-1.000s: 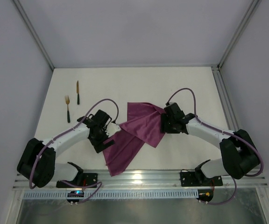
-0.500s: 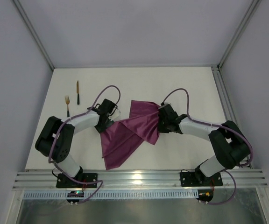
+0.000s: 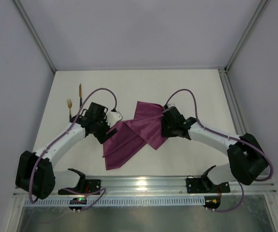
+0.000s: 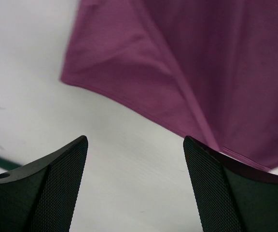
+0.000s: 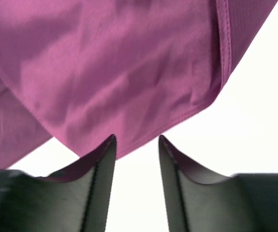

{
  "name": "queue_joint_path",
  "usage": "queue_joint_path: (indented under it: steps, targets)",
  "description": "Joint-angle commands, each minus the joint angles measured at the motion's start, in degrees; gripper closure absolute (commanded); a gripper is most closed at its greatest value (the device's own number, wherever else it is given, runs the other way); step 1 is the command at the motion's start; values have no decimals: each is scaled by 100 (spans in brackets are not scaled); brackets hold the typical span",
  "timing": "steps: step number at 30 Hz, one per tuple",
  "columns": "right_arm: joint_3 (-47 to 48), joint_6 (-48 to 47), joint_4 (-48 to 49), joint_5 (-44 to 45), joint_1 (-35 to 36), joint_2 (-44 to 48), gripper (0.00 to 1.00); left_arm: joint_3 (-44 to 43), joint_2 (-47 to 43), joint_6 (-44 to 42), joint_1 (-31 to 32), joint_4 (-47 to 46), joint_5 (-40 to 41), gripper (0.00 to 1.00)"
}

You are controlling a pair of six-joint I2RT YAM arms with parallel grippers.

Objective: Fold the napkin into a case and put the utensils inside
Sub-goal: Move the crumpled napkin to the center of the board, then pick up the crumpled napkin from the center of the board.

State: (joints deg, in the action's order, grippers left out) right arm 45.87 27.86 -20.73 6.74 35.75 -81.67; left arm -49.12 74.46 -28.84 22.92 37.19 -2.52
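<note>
The magenta napkin [image 3: 134, 133] lies loosely folded and creased on the white table, running from the centre down toward the left front. My left gripper [image 3: 109, 129] is at its left edge. In the left wrist view its jaws stand wide apart [image 4: 135, 141] over bare table, with the napkin [image 4: 201, 72] just ahead. My right gripper [image 3: 164, 126] is at the napkin's right edge. Its jaws [image 5: 137, 139] are narrowly apart with nothing between them, and the napkin's hem [image 5: 129, 87] lies right at the tips. The gold knife [image 3: 80, 91] and fork [image 3: 69, 105] lie at the far left.
The left arm's wrist and its purple cable [image 3: 103, 92] arch close to the fork. A metal rail [image 3: 144, 183] runs along the near edge, and grey walls enclose the table on three sides.
The left gripper has risen off the napkin with its jaws wide. The napkin's lower part has settled slightly to the left. The right gripper stays at the cloth's right edge.
</note>
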Motion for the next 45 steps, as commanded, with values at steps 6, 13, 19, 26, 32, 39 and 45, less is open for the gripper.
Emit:
queue_joint_path:
  steps: [6,13,19,26,32,39,45]
  targets:
    - [151,-746,-327,302,1162,468,45,737,172,80,670,940,-724,17]
    - [177,-913,-142,293,1356,-305,42,720,948,449,732,368,-381,31]
    - [177,-852,-19,336,1347,-982,49,834,799,423,732,342,-564,52]
    - [151,-755,-10,600,1356,-1053,89,834,501,520,732,236,-451,100]
    - [344,-773,-281,854,1347,-614,96,738,149,678,601,139,68,99]
    - [599,-905,-476,1031,1347,81,96,676,148,520,538,175,-2,81]
    - [573,-958,-546,1101,1347,257,96,641,605,423,503,131,112,75]
